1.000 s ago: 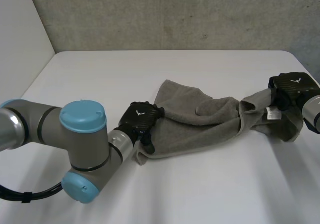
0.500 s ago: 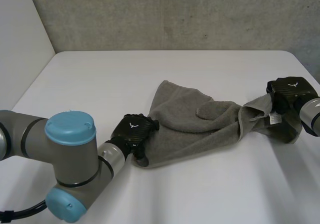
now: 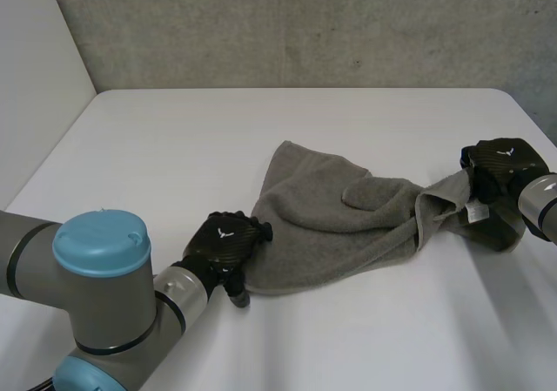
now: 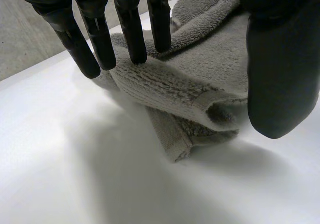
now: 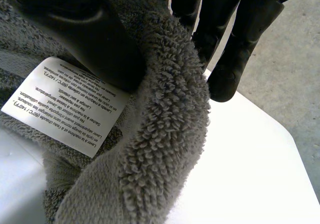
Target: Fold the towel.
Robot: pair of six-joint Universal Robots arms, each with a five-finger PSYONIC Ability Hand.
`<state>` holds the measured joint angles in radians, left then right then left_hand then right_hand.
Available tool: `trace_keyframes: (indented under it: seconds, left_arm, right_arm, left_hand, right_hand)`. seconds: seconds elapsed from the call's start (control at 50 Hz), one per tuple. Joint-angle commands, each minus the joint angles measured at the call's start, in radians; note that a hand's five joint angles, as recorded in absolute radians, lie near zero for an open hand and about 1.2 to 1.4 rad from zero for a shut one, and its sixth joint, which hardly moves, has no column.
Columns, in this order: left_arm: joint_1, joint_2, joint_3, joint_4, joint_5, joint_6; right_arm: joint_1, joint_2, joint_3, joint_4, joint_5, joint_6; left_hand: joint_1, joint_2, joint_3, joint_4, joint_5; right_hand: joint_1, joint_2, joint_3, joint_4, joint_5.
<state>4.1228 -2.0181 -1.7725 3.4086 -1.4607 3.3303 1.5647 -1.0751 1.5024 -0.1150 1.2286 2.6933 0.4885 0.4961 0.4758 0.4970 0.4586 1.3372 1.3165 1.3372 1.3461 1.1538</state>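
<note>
Towel: your grey towel (image 3: 348, 225) lies crumpled on the white worktop (image 3: 174, 147), drawn out between your two hands. Most of it is bunched nearer your left hand and it narrows to a twisted band just beside your right hand.
Left hand, place: your left hand (image 3: 224, 241) sits at one corner of the towel, and the cloth spreads away from its fingertips toward your right hand.
Left hand, grip: in the left wrist view your fingers (image 4: 132, 34) lie nearly straight on top of a rolled fold of towel. Your thumb (image 4: 282, 69) is well apart from your fingers, so the corner isn't pinched between them. A further flap of cloth lies under the fold.
Right hand, place: your right hand (image 3: 503, 163) is at the towel's opposite end, well apart from your left hand, and some cloth drapes beneath it.
Right hand, grip: in the right wrist view your thumb presses into the thick looped edge with the fingers just behind it. The hand is closed on the towel.
Care label: a white printed care label (image 5: 70, 102) lies on the cloth just under your right thumb.
Left arm: your left arm (image 3: 100, 260), with its grey joint and light-blue cap, is behind your left hand.
</note>
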Motion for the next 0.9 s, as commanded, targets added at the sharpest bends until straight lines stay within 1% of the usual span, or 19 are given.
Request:
trace_keyframes:
  seconds: [0.02, 0.12, 0.26, 0.3, 0.32, 0.34, 0.36, 0.4, 0.44, 0.64, 0.68, 0.72, 0.74, 0.76, 0.78, 0.8, 0.82, 0.84, 0.9]
  left_arm:
    - [0.005, -0.022, 0.034, 0.041, -0.003, 0.002]
    - [0.007, -0.057, 0.093, 0.060, -0.003, 0.002]
    - [0.005, -0.106, 0.146, 0.058, -0.003, 0.012]
    - [0.004, -0.129, 0.159, 0.055, -0.003, 0.066]
    - [0.004, -0.129, 0.159, 0.055, -0.003, 0.066]
    - [0.004, -0.137, 0.157, 0.052, -0.001, 0.102]
    - [0.004, -0.137, 0.157, 0.052, -0.001, 0.103]
    - [0.002, -0.140, 0.145, 0.054, -0.001, 0.164]
    - [0.002, -0.140, 0.139, 0.054, -0.001, 0.181]
    - [0.002, -0.123, 0.085, 0.051, -0.001, 0.189]
    - [0.004, -0.123, 0.080, 0.051, -0.001, 0.190]
    - [0.005, -0.123, 0.084, 0.051, -0.001, 0.190]
    - [0.005, -0.123, 0.084, 0.051, -0.001, 0.190]
    - [0.005, -0.123, 0.087, 0.052, -0.001, 0.190]
    - [0.005, -0.125, 0.094, 0.052, -0.003, 0.190]
    - [0.005, -0.125, 0.094, 0.052, -0.003, 0.190]
    - [0.005, -0.126, 0.102, 0.052, -0.003, 0.192]
    - [0.005, -0.128, 0.108, 0.052, -0.004, 0.199]
    - [0.007, -0.120, 0.137, 0.051, -0.013, 0.199]
  right_arm:
    - [0.000, 0.000, 0.004, 0.000, -0.001, 0.000]
    - [0.000, 0.000, 0.007, 0.000, -0.001, 0.000]
    - [-0.002, 0.000, 0.009, 0.000, -0.001, 0.000]
    - [-0.002, 0.000, 0.009, 0.000, -0.001, 0.000]
    - [-0.002, 0.000, 0.010, 0.000, -0.003, 0.000]
    - [-0.002, 0.000, 0.010, 0.000, -0.003, 0.000]
    - [-0.002, 0.000, 0.010, 0.000, -0.003, 0.000]
    - [-0.002, 0.000, 0.012, 0.000, -0.004, 0.000]
    - [-0.002, 0.000, 0.012, 0.000, -0.004, 0.000]
    - [0.000, 0.001, 0.012, 0.000, -0.006, -0.003]
    - [0.000, 0.001, 0.012, 0.000, -0.006, -0.003]
    - [0.000, 0.001, 0.013, 0.000, -0.006, -0.003]
    - [0.000, 0.001, 0.013, 0.000, -0.006, -0.003]
    - [0.000, 0.001, 0.013, 0.000, -0.005, -0.003]
    - [0.000, 0.001, 0.015, 0.000, -0.004, -0.003]
    - [0.000, 0.001, 0.015, 0.000, -0.004, -0.003]
    - [0.000, 0.001, 0.015, 0.000, -0.004, -0.003]
    - [0.000, 0.001, 0.015, 0.000, -0.006, -0.001]
    - [0.000, -0.003, 0.019, 0.000, -0.009, 0.002]
  left_hand:
    - [-0.075, -0.083, -0.063, -0.084, -0.220]
    - [0.010, 0.002, 0.022, 0.001, -0.135]
    - [0.013, 0.005, 0.025, 0.004, -0.132]
    - [0.013, 0.005, 0.025, 0.004, -0.132]
    - [0.013, 0.005, 0.025, 0.004, -0.132]
    - [0.010, 0.002, 0.023, 0.001, -0.135]
    - [0.010, 0.002, 0.022, 0.001, -0.135]
    - [0.007, -0.001, 0.020, -0.002, -0.138]
    - [0.004, -0.004, 0.017, -0.005, -0.141]
    - [0.019, 0.011, 0.031, 0.010, -0.126]
    - [0.054, 0.046, 0.067, 0.045, -0.091]
    - [0.203, 0.195, 0.215, 0.194, 0.058]
    - [0.204, 0.196, 0.216, 0.195, 0.059]
    - [0.346, 0.338, 0.359, 0.338, 0.201]
    - [0.557, 0.549, 0.569, 0.548, 0.412]
    - [0.559, 0.551, 0.571, 0.550, 0.414]
    - [0.788, 0.781, 0.801, 0.780, 0.644]
    - [0.907, 0.899, 0.919, 0.898, 0.762]
    - [0.908, 0.900, 0.920, 0.899, 0.763]
  right_hand:
    - [0.059, 0.080, 0.059, 0.050, 0.068]
    - [0.059, 0.080, 0.059, 0.050, 0.068]
    - [0.059, 0.080, 0.059, 0.050, 0.068]
    - [0.059, 0.080, 0.059, 0.050, 0.068]
    - [0.059, 0.080, 0.059, 0.050, 0.068]
    - [0.059, 0.080, 0.059, 0.050, 0.068]
    - [0.059, 0.080, 0.059, 0.050, 0.068]
    - [0.059, 0.080, 0.059, 0.050, 0.068]
    - [0.059, 0.080, 0.059, 0.050, 0.068]
    - [0.059, 0.080, 0.059, 0.050, 0.068]
    - [0.059, 0.080, 0.059, 0.050, 0.068]
    - [0.059, 0.080, 0.059, 0.050, 0.068]
    - [0.059, 0.080, 0.059, 0.050, 0.068]
    - [0.059, 0.080, 0.059, 0.050, 0.068]
    - [0.059, 0.080, 0.059, 0.050, 0.068]
    - [0.059, 0.080, 0.059, 0.050, 0.068]
    - [0.059, 0.080, 0.059, 0.050, 0.068]
    - [0.059, 0.080, 0.059, 0.050, 0.068]
    - [0.059, 0.080, 0.059, 0.050, 0.068]
